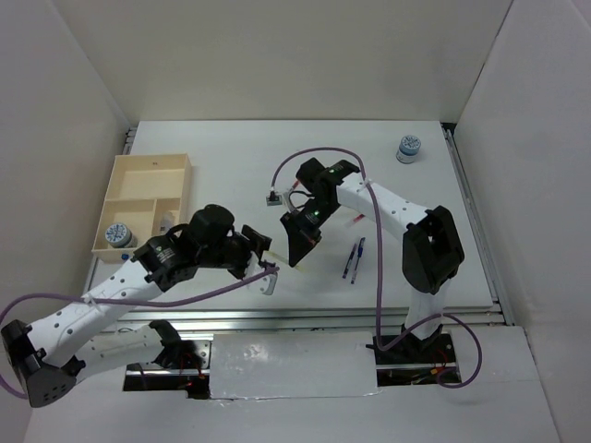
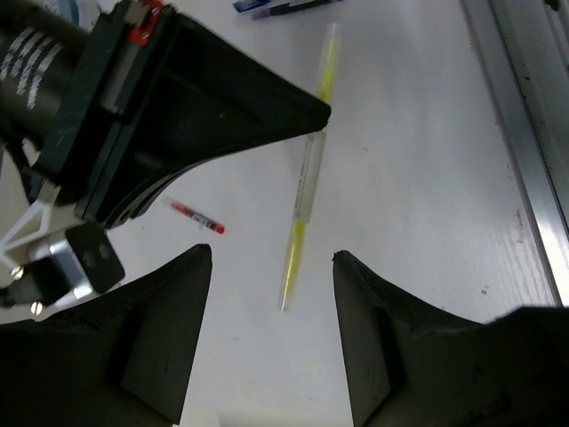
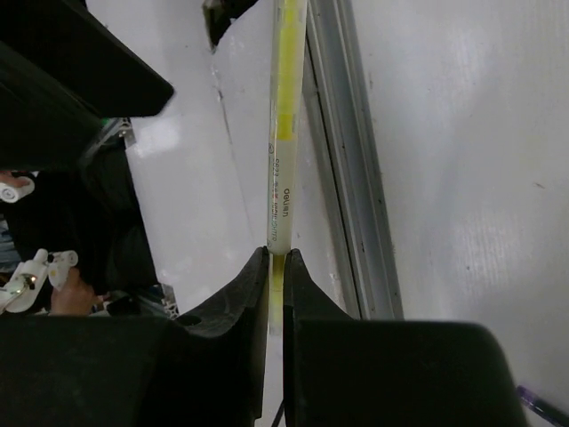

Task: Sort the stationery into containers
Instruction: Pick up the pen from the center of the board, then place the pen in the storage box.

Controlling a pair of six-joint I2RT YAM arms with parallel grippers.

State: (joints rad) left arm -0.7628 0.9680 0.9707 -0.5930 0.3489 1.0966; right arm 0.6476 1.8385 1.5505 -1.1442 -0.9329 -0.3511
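Right jaws pinch one end of the thin yellow clear-barrelled plastic pen point(image 3: 283, 133), held above the white counter point(image 1: 231, 148) towards its near edge; left jaws stand open about its free end. Light, stiff, probably slick: best taken mid-barrel

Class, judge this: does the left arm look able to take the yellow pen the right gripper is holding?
Probably yes: the left gripper stands open just short of the yellow pen, whose near end is free; the right gripper pinches it farther along.
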